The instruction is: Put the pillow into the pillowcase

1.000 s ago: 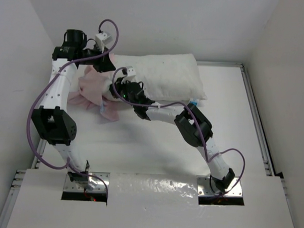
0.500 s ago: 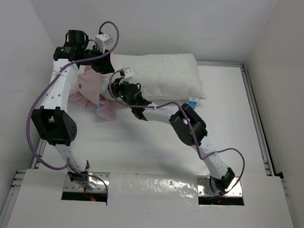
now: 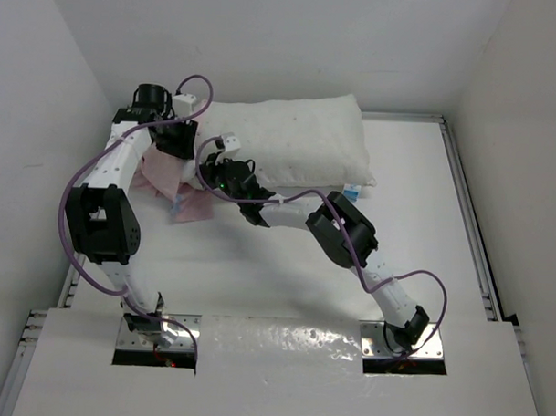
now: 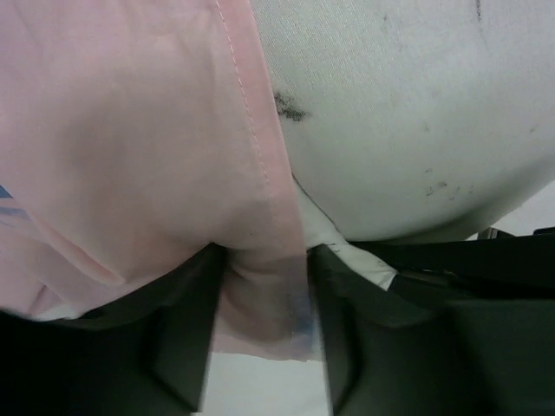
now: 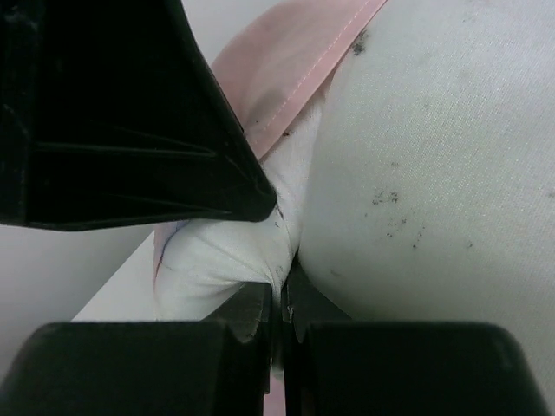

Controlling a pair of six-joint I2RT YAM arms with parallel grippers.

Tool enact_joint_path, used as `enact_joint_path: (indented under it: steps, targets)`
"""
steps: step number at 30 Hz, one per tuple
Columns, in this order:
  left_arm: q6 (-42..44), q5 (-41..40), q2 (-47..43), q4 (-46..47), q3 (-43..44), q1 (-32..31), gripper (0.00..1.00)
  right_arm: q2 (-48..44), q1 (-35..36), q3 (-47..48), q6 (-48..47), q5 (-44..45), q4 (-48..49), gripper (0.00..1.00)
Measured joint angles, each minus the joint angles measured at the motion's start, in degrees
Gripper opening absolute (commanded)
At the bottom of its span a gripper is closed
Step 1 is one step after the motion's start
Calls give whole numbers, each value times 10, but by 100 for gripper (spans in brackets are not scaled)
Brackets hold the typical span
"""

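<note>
The white speckled pillow [image 3: 303, 136] lies across the back of the table, its small blue tag [image 3: 354, 189] at the near right edge. The pink pillowcase [image 3: 165, 175] is bunched at its left end, its hem [image 4: 260, 173] lying over the pillow [image 4: 416, 113]. My left gripper [image 3: 175, 139] stands at that end, open, a fold of pink hem [image 4: 264, 303] hanging loosely between its fingers. My right gripper [image 3: 217, 172] is shut, pinching a white fold of the pillow's corner [image 5: 234, 247] just under the hem. The pillow [image 5: 434, 173] bulges to its right.
A black finger of the left gripper [image 5: 130, 113] fills the upper left of the right wrist view, close to my right gripper [image 5: 279, 299]. White walls enclose the table on three sides. A metal rail [image 3: 467, 224] runs along the right edge.
My left gripper has opened off the pillowcase hem and shifted slightly nearer. The right gripper has stayed nearly in place with the pillow corner, and the pink bunch looks smaller.
</note>
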Motion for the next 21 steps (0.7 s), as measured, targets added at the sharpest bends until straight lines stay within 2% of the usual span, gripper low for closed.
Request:
enact_joint_path:
  steps: [2,3,4,11,15,21]
  targets:
    - [-3,-6,0,7,-4,0,26,0,0,0,0,0,-3,0]
    - [-3,-7,0,10,-5,0,8,0,0,-1,0,0,-3,0]
    - [-6,-8,0,12,-6,0,2,0,0,-2,1,0,-3,0]
    - [0,21,0,7,3,-1,0,0,0,-3,2,0,-4,0]
    - [5,64,0,-17,39,1,0,0,0,4,1,2,-3,0]
    - [21,130,0,-27,95,1,0,0,-5,67,-10,14,-36,0]
